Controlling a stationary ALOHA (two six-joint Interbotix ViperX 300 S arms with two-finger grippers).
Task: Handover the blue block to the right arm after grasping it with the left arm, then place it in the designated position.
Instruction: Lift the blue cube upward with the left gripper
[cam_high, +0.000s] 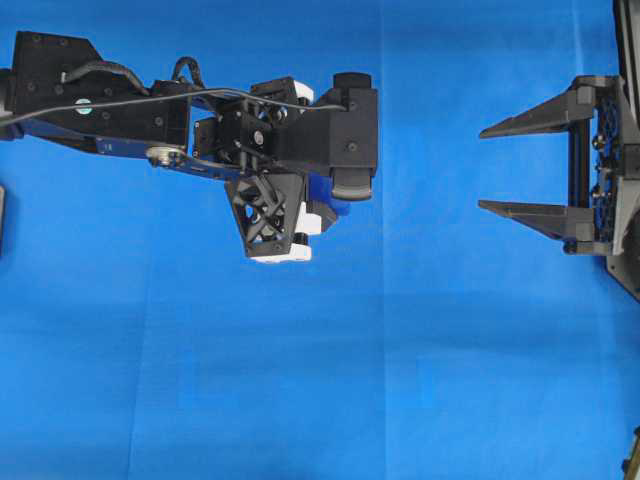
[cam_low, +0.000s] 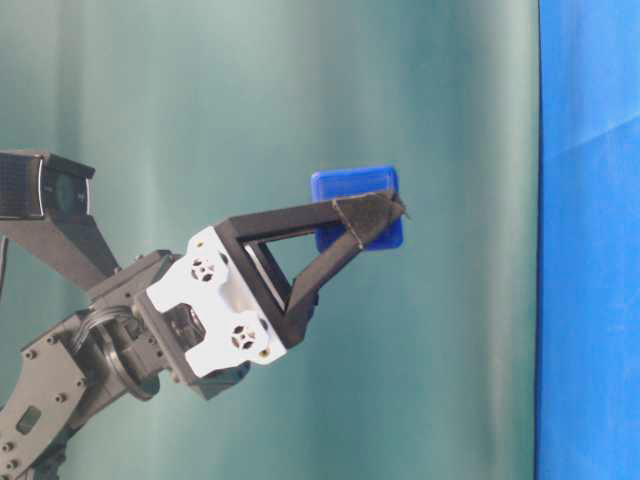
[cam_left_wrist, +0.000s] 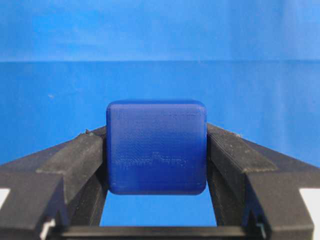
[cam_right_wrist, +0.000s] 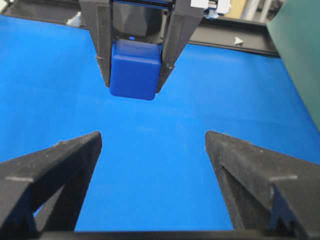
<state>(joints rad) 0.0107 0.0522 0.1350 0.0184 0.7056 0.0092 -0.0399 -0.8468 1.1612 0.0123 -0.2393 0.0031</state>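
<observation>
left wrist view: left hand (cam_left_wrist: 156, 165) pinches blue block (cam_left_wrist: 156, 147) between its fingertips.

Lighting bright and even in all four views; the blue cloth (cam_high: 300, 380) reads saturated, with faint fold lines showing as slightly lighter bands.

Overhead view: sharp, no glare, only a very soft shadow under the left arm (cam_high: 200, 120); the black parts keep visible detail.

Table-level view: teal backdrop (cam_low: 250, 100) shows broad vertical bands of lighter and darker tone, brightest just left of centre. White bracket (cam_low: 225, 305) is bright but not blown out.

Left wrist view: blue block (cam_left_wrist: 156, 147) is in reasonable focus, its print lines visible; the fingers (cam_left_wrist: 60, 170) nearest the lens are soft, the cloth behind is blurred.

Right wrist view: near fingers (cam_right_wrist: 50, 180) slightly soft; the far edge tilts, showing mild wide-angle distortion.
</observation>
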